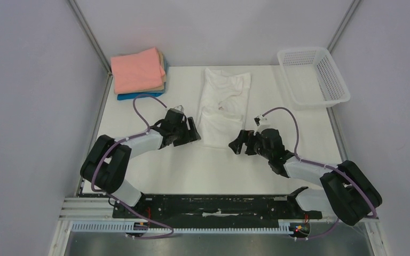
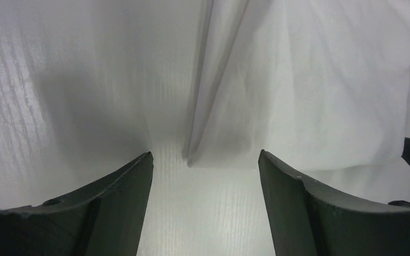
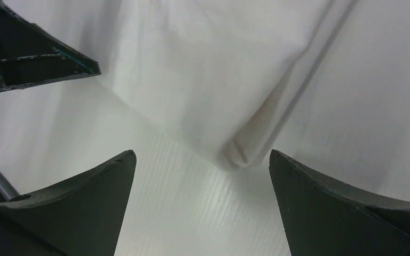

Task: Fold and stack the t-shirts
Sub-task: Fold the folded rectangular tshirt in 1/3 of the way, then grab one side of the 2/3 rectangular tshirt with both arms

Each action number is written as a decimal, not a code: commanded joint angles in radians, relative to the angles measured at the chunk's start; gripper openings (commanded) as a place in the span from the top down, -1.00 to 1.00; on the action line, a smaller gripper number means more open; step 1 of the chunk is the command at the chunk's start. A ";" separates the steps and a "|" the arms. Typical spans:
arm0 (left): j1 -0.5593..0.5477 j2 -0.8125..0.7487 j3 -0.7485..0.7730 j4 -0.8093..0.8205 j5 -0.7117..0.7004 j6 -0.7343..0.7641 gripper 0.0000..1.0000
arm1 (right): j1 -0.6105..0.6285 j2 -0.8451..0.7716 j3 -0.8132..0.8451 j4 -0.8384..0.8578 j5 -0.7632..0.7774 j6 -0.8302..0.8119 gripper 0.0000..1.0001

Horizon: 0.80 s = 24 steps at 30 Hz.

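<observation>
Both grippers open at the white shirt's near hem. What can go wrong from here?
1. The white t-shirt has a layered near hem; the left gripper or right gripper may pinch only the top layer and pull the fold open.
2. The grippers face each other across a narrow shirt; reaching inward, they could collide.

In the upper right of my overhead view, a white plastic lattice basket [image 1: 332, 77] sits mouth-up on the white table [image 1: 192, 165]. Pale grey walls [image 1: 32, 80] stand left and right, with a slanted metal post [image 1: 89, 34] at upper left. A black rail [image 1: 219, 205] crosses the bottom.
</observation>
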<state>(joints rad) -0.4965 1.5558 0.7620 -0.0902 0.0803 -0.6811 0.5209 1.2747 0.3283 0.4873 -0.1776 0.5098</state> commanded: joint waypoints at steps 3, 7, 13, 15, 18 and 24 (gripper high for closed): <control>0.002 0.067 0.003 0.048 0.009 -0.053 -0.30 | 0.005 -0.025 -0.011 -0.102 0.171 0.061 -0.96; 0.001 0.075 -0.030 0.090 0.005 -0.088 -0.13 | 0.019 0.020 0.001 -0.098 0.203 0.083 -0.96; 0.001 0.116 -0.036 0.133 0.023 -0.095 0.19 | 0.052 0.090 0.031 -0.125 0.276 0.106 -0.67; -0.001 0.129 -0.042 0.150 0.047 -0.097 0.28 | 0.063 0.101 0.019 -0.103 0.265 0.111 -0.42; -0.006 0.145 -0.053 0.178 0.085 -0.104 0.40 | 0.074 0.117 0.009 -0.086 0.238 0.114 -0.09; -0.013 0.168 -0.090 0.191 0.102 -0.115 0.58 | 0.110 0.139 -0.014 -0.078 0.229 0.111 0.33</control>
<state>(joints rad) -0.4969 1.6760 0.7280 0.1570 0.1658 -0.7784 0.6067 1.3872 0.3447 0.4419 0.0578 0.6174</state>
